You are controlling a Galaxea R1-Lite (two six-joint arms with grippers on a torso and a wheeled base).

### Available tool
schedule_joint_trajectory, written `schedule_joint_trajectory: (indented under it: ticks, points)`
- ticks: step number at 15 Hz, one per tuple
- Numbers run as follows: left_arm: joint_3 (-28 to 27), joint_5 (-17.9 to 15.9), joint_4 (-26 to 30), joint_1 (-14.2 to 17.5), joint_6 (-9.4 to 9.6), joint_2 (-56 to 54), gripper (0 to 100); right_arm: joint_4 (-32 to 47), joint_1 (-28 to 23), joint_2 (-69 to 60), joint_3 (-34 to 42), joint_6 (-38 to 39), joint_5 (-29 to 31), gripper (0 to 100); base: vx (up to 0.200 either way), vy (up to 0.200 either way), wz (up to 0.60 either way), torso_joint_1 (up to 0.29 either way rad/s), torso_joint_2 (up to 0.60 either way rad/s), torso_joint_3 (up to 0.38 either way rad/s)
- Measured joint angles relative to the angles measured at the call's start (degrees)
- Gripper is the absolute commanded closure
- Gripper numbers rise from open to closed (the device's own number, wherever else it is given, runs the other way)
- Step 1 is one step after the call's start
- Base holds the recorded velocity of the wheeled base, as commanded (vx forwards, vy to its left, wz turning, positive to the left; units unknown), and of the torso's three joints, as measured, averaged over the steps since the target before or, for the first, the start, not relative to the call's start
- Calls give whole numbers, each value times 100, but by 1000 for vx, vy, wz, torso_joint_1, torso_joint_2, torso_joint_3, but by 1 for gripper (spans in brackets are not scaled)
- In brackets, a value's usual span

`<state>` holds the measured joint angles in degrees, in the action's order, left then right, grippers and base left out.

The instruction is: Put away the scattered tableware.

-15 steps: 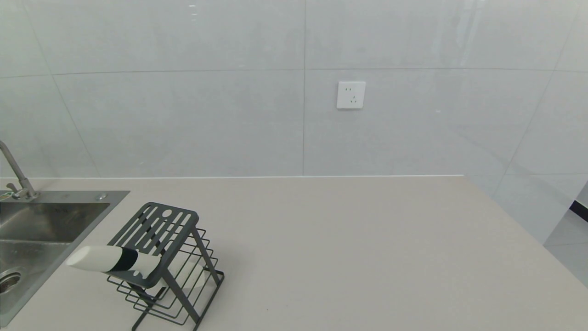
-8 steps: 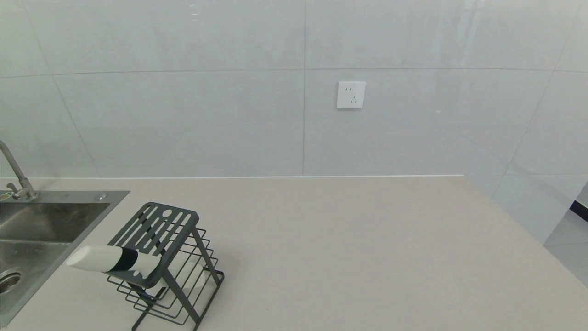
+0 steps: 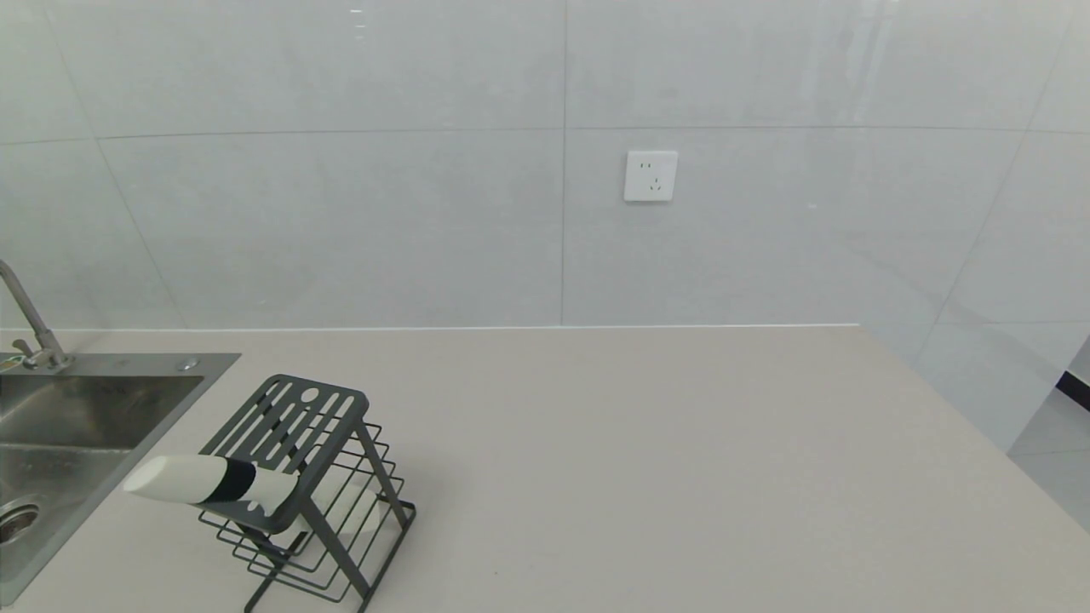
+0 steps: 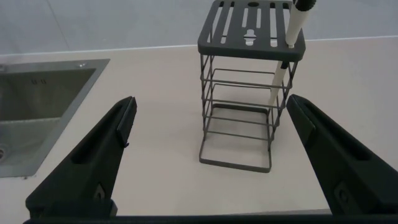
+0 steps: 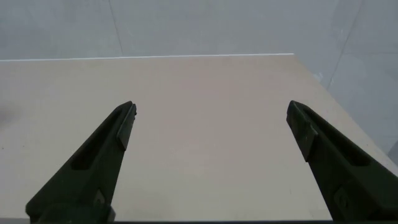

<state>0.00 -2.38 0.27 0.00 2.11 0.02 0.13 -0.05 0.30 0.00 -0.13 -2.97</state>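
Note:
A dark grey wire rack [image 3: 289,417] with a slotted top stands on the pale counter beside the sink. A utensil with a white handle and a black band [image 3: 196,481] sits in one of its slots, the handle sticking out toward the sink. In the left wrist view the rack [image 4: 252,37] stands upright a short way beyond my left gripper [image 4: 210,102], which is open and holds nothing; the white handle [image 4: 297,25] rises from a corner slot. My right gripper [image 5: 210,109] is open over bare counter, with nothing between its fingers.
A steel sink [image 3: 204,362] with a faucet [image 3: 30,319] lies at the counter's left end. A tiled wall with a white socket [image 3: 651,175] runs along the back. The counter [image 3: 681,477] ends at an edge on the right.

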Motion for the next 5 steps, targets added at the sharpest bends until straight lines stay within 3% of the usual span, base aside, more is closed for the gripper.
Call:
schedule_joint_trajectory:
  ticks: [5]
  points:
    - [0,2,0,0,0,0,0,-2,-6,-10,0,9,9,0,0,0,0,0,0,0]
